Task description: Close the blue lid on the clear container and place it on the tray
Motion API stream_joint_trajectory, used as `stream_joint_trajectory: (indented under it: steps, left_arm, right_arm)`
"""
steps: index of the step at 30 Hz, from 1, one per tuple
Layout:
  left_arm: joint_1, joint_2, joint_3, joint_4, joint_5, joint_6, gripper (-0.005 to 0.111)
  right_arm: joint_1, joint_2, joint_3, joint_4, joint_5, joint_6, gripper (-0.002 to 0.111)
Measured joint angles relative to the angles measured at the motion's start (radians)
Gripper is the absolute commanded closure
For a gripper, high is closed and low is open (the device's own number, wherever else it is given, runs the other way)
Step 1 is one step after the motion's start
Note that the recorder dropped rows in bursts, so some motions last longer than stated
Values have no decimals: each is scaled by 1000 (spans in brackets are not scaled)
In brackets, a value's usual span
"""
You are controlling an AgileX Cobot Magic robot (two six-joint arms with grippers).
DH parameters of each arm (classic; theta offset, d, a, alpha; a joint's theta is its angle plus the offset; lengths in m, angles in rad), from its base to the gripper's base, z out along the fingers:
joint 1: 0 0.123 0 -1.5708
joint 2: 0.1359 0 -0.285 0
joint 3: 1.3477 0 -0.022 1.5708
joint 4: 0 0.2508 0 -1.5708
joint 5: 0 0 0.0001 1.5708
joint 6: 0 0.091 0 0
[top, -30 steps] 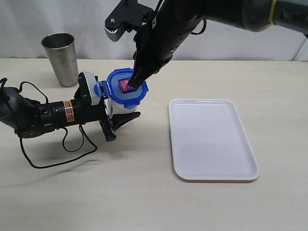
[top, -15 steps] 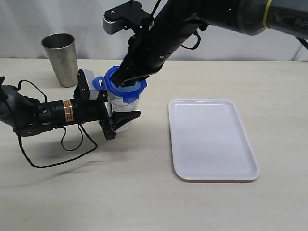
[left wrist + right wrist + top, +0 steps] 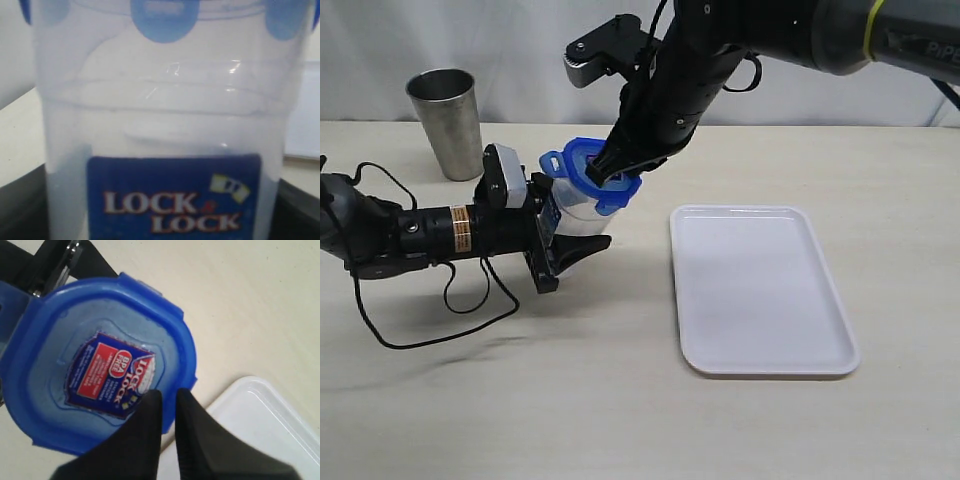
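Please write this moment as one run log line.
left gripper shut on clear container | blue lid on its top | right gripper shut, tips at lid edge | container beside tray, not on it

1. You're looking at a lab-style robot test bench, not a home: a pale tabletop point(image 3: 620, 420) stands against a plain white curtain point(image 3: 380, 50).
2. You can see loose black cabling point(image 3: 410, 345) lying on it beside a few staged props: a steel cup point(image 3: 447, 122) and a white tray point(image 3: 760, 290).
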Motion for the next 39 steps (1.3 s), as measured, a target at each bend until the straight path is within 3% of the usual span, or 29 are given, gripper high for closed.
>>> stream_joint_trajectory:
  steps: [9, 17, 19, 21, 23, 26, 27, 29, 31, 39]
  left_arm:
    - [6, -12, 0, 16, 28, -26, 107]
    - [4, -24, 0, 36, 52, -32, 107]
    - [0, -24, 0, 38, 52, -33, 107]
    - [-2, -24, 0, 38, 54, -33, 107]
    - [-2, -24, 0, 36, 56, -33, 107]
    - [-2, -24, 0, 34, 56, -33, 107]
    - [-2, -24, 0, 34, 56, -33, 107]
    - [-2, -24, 0, 34, 56, -33, 107]
    - [-2, -24, 0, 31, 58, -33, 107]
    - [-2, -25, 0, 31, 59, -36, 107]
  right_arm:
    - [0, 28, -11, -13, 4, 21, 97]
    - [-28, -18, 11, 16, 1, 92, 64]
    - [-33, -71, 11, 135, -40, 99, 64]
    - [-33, -104, 11, 298, -71, 58, 54]
    - [-14, -112, 11, 415, -83, 9, 53]
    - [65, -102, -15, 165, -101, 116, 53]
    - [121, -92, -33, -37, -101, 235, 53]
    - [185, -78, -60, -249, -90, 394, 58]
    - [217, -58, -98, -311, -41, 455, 69]
    - [233, 23, -127, -357, 83, 487, 70]
